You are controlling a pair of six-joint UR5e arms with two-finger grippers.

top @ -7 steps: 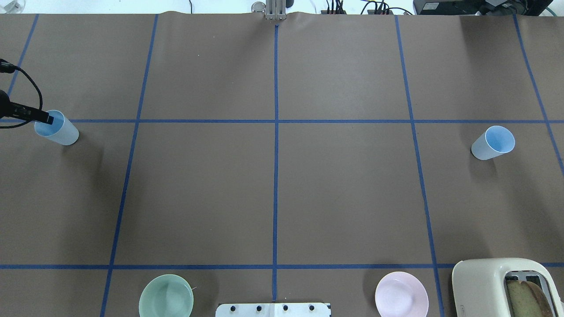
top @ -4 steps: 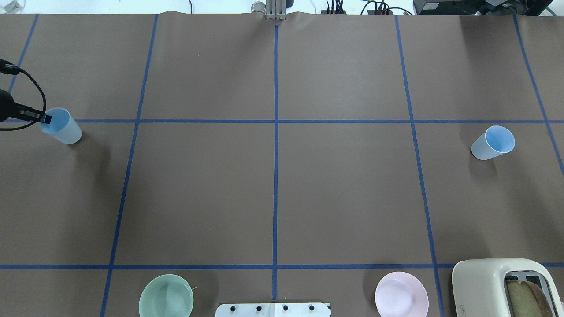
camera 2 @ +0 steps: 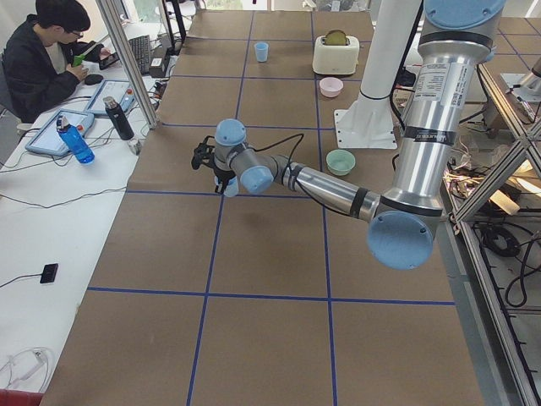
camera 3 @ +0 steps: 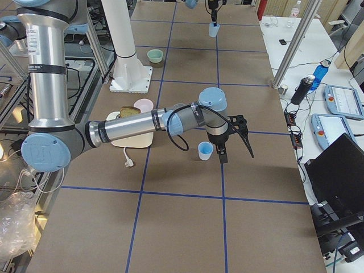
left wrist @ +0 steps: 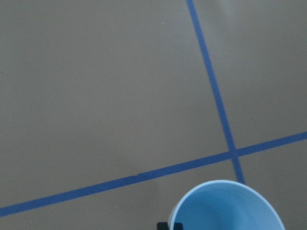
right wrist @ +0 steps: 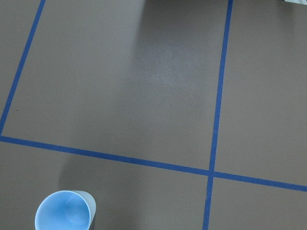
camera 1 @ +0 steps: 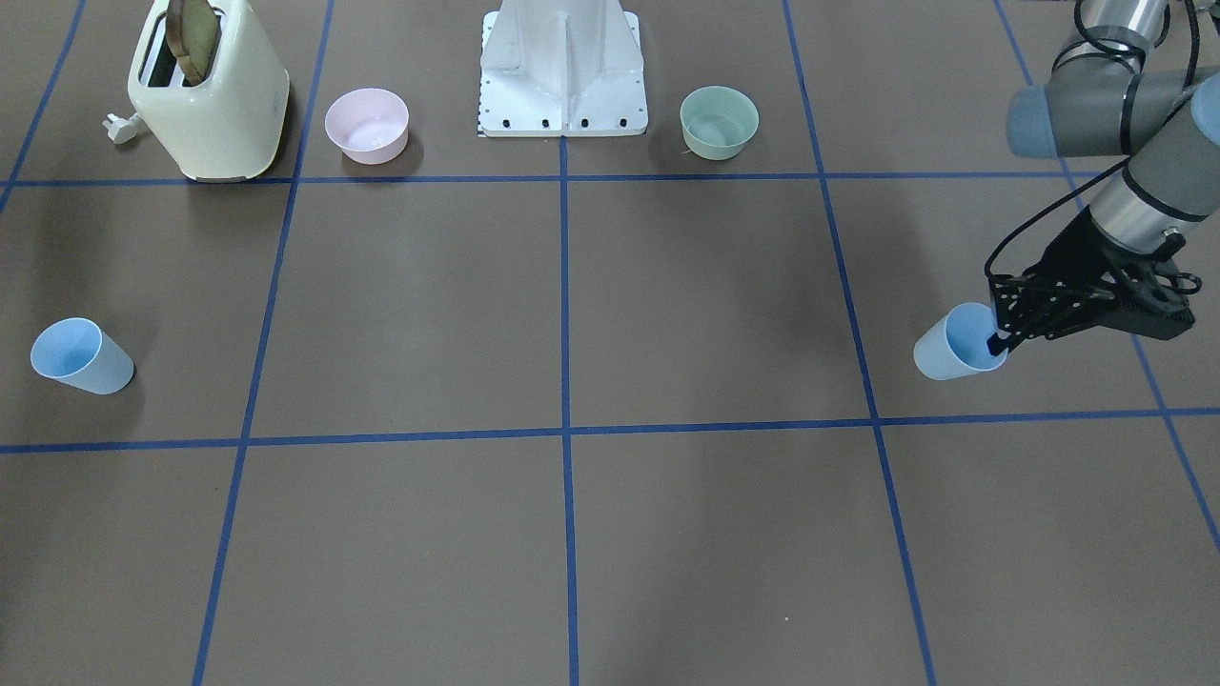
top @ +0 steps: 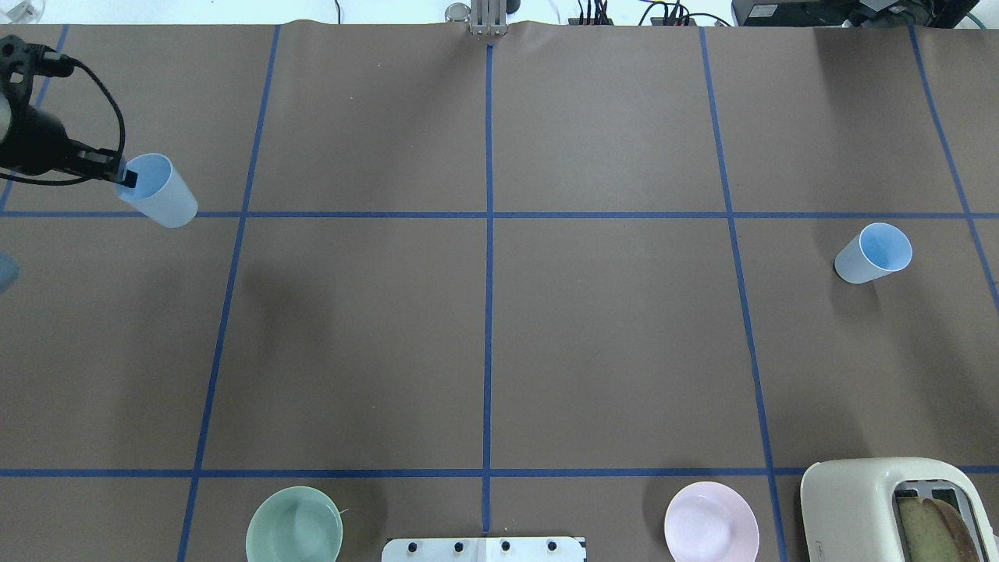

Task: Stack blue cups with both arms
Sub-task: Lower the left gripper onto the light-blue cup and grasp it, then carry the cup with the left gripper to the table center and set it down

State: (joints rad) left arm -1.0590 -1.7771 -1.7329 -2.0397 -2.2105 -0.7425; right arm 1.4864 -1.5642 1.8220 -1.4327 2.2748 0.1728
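My left gripper (top: pixel 127 178) is shut on the rim of one pale blue cup (top: pixel 160 195), one finger inside and one outside, and holds it tilted above the table at the far left. The same gripper (camera 1: pixel 998 339) and cup (camera 1: pixel 956 345) show in the front view, and the cup's rim shows in the left wrist view (left wrist: pixel 228 206). The other blue cup (top: pixel 872 254) stands upright on the right side, also seen in the right wrist view (right wrist: pixel 64 211). My right gripper (camera 3: pixel 233 142) hovers just beside that cup (camera 3: pixel 205 151); I cannot tell whether it is open or shut.
A cream toaster (top: pixel 897 507) with bread stands at the near right, with a pink bowl (top: pixel 711 521) beside it. A green bowl (top: pixel 294 524) sits left of the white base pedestal (camera 1: pixel 562 71). An operator (camera 2: pixel 42 51) sits at the side desk.
My left gripper has lifted the blue cup and carried it away from the robot and a little toward the table's middle. The right cup has not moved.
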